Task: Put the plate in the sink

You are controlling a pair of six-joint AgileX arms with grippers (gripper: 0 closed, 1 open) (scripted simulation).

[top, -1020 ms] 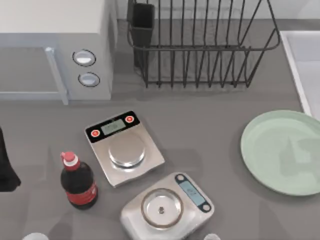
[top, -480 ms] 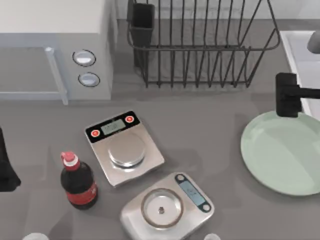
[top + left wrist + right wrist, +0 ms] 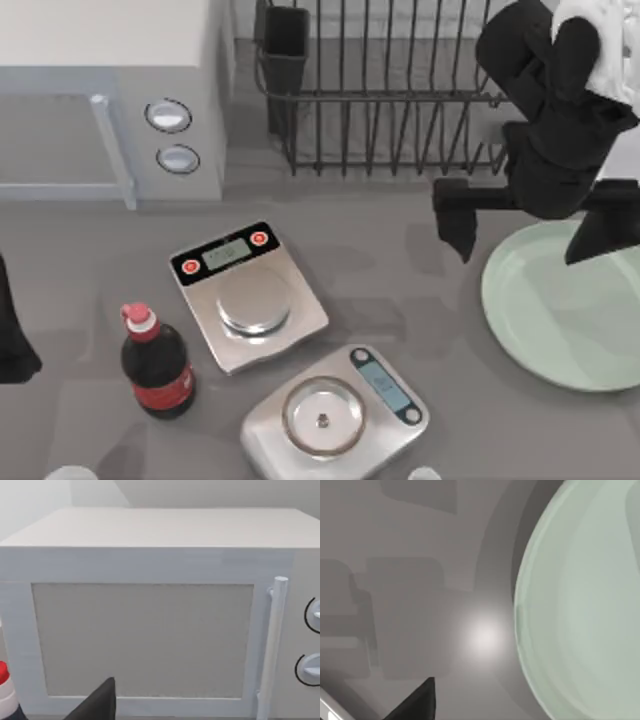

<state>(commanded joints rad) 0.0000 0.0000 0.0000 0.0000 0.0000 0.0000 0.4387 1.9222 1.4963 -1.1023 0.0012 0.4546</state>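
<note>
The pale mint-green plate (image 3: 560,320) lies flat on the grey counter at the right side, and its rim curves through the right wrist view (image 3: 580,615). My right gripper (image 3: 527,225) hovers over the plate's far left rim, open wide. One finger is off the plate to its left and the other is above the plate. One dark fingertip (image 3: 420,702) shows over bare counter beside the rim. A strip of the white sink (image 3: 628,150) shows at the right edge, behind the right arm. My left gripper (image 3: 12,330) is parked at the left edge, open.
A white microwave (image 3: 100,90) fills the back left and faces the left wrist camera (image 3: 150,630). A black wire dish rack (image 3: 400,90) stands at the back centre. Two steel kitchen scales (image 3: 250,295) (image 3: 335,415) and a cola bottle (image 3: 157,365) sit at the front left.
My right arm has swung in from the right edge and moved left over the plate's far rim, now hiding most of the sink. The plate and left arm have not moved.
</note>
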